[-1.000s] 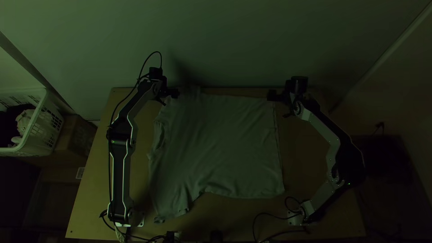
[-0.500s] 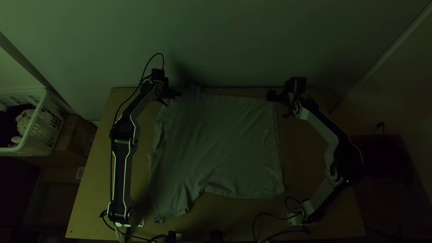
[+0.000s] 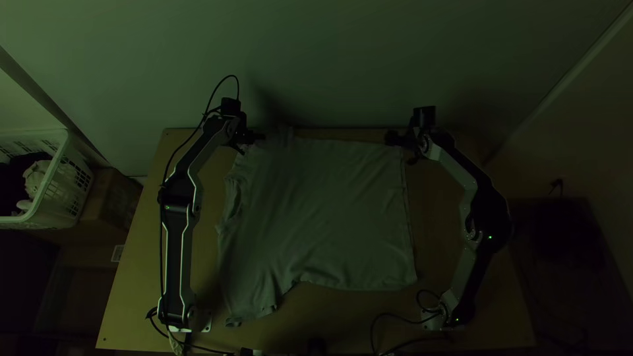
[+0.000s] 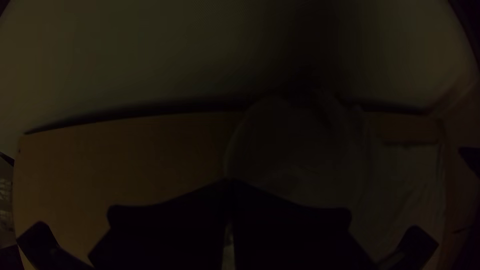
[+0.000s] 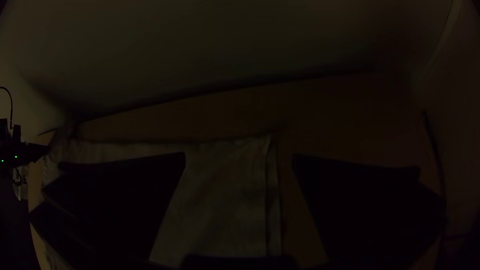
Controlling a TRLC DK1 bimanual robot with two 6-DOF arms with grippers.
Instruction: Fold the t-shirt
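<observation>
The pale t-shirt (image 3: 330,211) lies spread sideways on the table, its straight hem at the right, collar at the left and a sleeve toward the near left. The left gripper (image 3: 258,138) is at the far left shoulder, beside a raised, bunched bit of cloth. In the left wrist view its fingertips meet (image 4: 230,182) on the edge of the t-shirt (image 4: 300,160), shut on it. Over the far right corner stands the right gripper (image 3: 395,138). The right wrist view shows this gripper (image 5: 239,157) open, with the t-shirt's corner (image 5: 250,165) between and beyond its fingers.
A pale wall (image 3: 343,59) rises right behind the table's far edge. Left of the table (image 3: 142,277) are a white basket (image 3: 62,158) with cloth in it and a cardboard box (image 3: 112,198). Black cables (image 3: 395,316) lie along the near edge.
The right arm has shifted left, its gripper moving slightly left over the shirt's far right corner. The left arm has barely moved, and the t-shirt lies as before.
</observation>
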